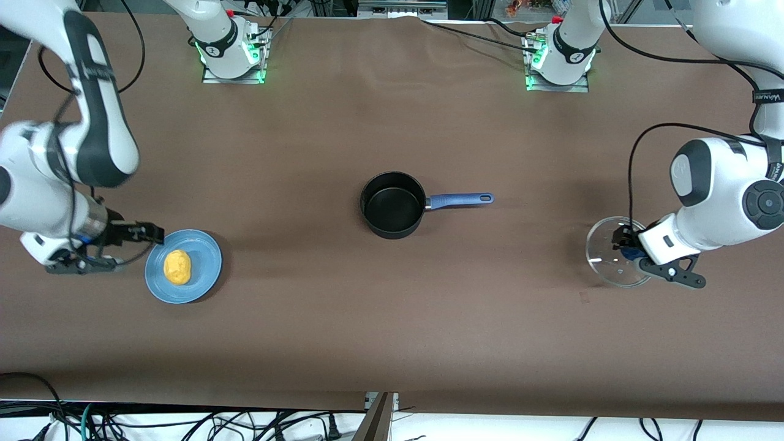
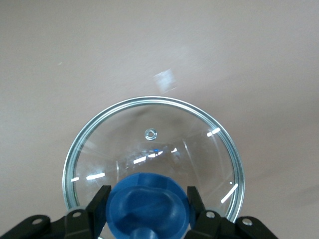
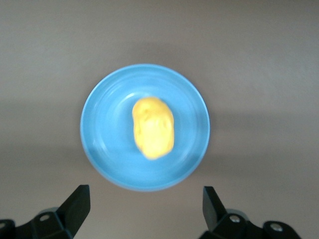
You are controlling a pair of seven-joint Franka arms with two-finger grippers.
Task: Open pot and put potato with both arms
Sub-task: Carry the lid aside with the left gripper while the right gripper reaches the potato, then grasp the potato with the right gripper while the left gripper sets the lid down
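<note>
We note a bench (image 1: 380,318) covered edge to edge by a matte brown cloth, faintly creased at its 12 o'clock edge. Two metal base plates (image 1: 233,75) sit near that edge, at about 11 and 1 o'clock, each lit by green lamps. Black cables (image 1: 471,30) trail over the cloth near 12 o'clock. Along the 6 o'clock edge we see a white floor strip (image 1: 520,429) strewn with more cables. Lighting is even, with soft shadows.

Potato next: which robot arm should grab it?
The right arm. Its open tool hangs beside the blue plate with the potato on it. The left tool is shut on the lid, away from the open pot.
</note>
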